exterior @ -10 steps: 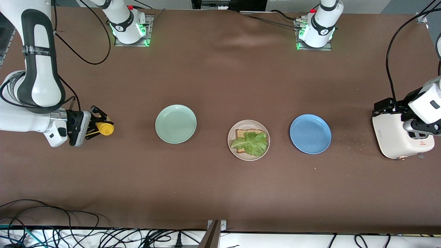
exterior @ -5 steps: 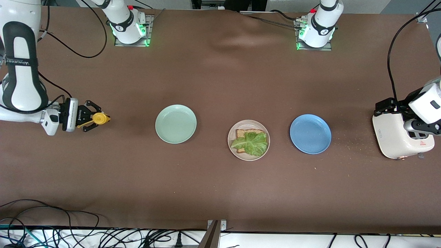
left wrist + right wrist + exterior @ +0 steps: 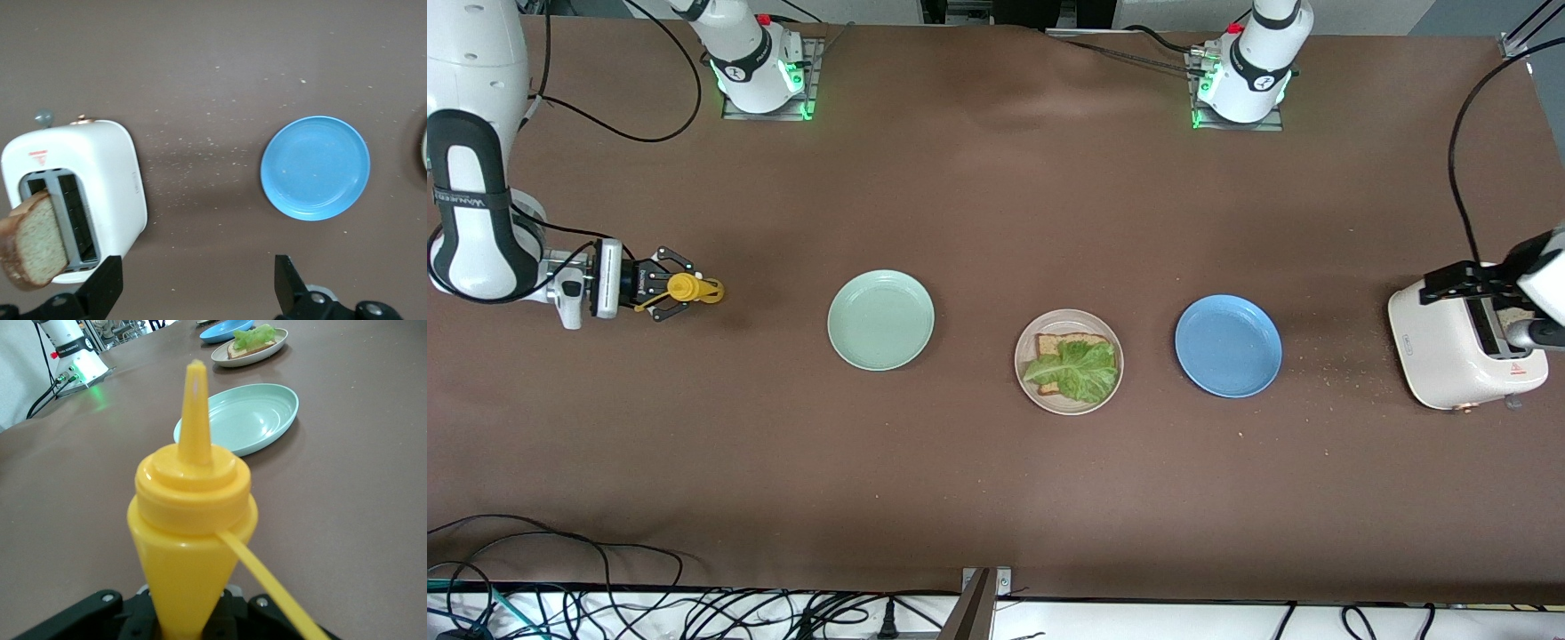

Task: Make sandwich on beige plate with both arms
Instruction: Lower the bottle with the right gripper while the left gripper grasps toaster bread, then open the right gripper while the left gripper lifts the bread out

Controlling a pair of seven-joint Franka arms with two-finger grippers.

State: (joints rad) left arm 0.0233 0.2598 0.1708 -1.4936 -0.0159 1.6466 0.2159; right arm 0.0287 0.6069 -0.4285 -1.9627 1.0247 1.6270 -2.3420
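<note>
Front view: right pincer (image 3: 694, 291) clamps a yellow bottle (image 3: 687, 288), well apart from the beige plate (image 3: 1069, 362).

a black band on the right arm (image 3: 470, 200), up from the right gripper (image 3: 665, 294), carries white lettering that runs across the link, too small to read for certain. the toaster (image 3: 73, 197) under the left gripper (image 3: 197, 293) bears a small red mark with a line of red print on its top, illegible, and a faint grey stamp on its side, also illegible.
</note>
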